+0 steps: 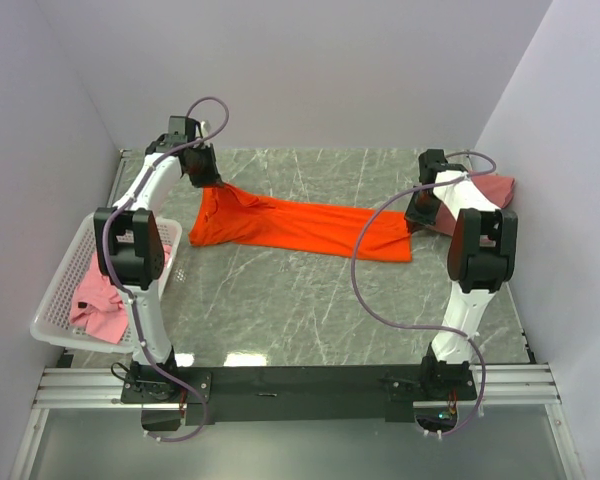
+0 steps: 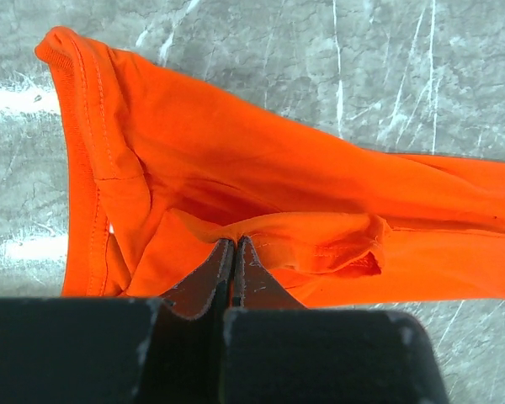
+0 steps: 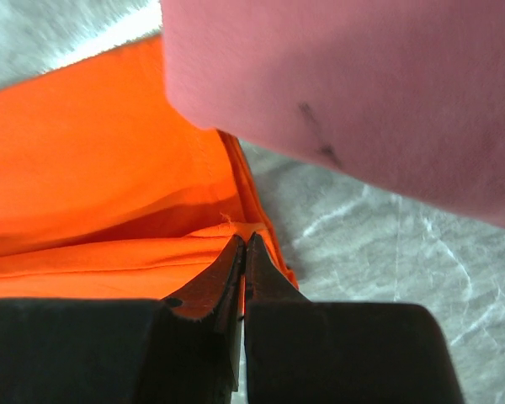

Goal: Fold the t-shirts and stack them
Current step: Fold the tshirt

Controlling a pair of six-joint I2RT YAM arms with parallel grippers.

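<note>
**Mia:** Where is the orange t-shirt (image 1: 300, 228)?

**Ben:** It lies pulled out long on the gray table (image 1: 310, 310). It goes from left to right across the far middle.

**Mia:** What is the left arm doing?

**Ben:** It goes up from its base and bends at the elbow above the white basket (image 1: 55, 300). Then it reaches to the far left. The left gripper (image 2: 234, 244) points down at the left end of the shirt. Its jaws are pinched tight on a fold of orange cloth.

**Mia:** And the right arm?

**Ben:** It stands tall on the right, bends over, and dips down to the shirt's right end. The right gripper (image 3: 244, 242) has its jaws squeezed together on the orange edge.

**Mia:** Any other shirts?

**Ben:** The salmon-pink t-shirt (image 1: 490, 190) lies at the far right, just beside the right gripper. The light pink t-shirt (image 1: 98, 305) is crumpled in the basket on the left.
</note>
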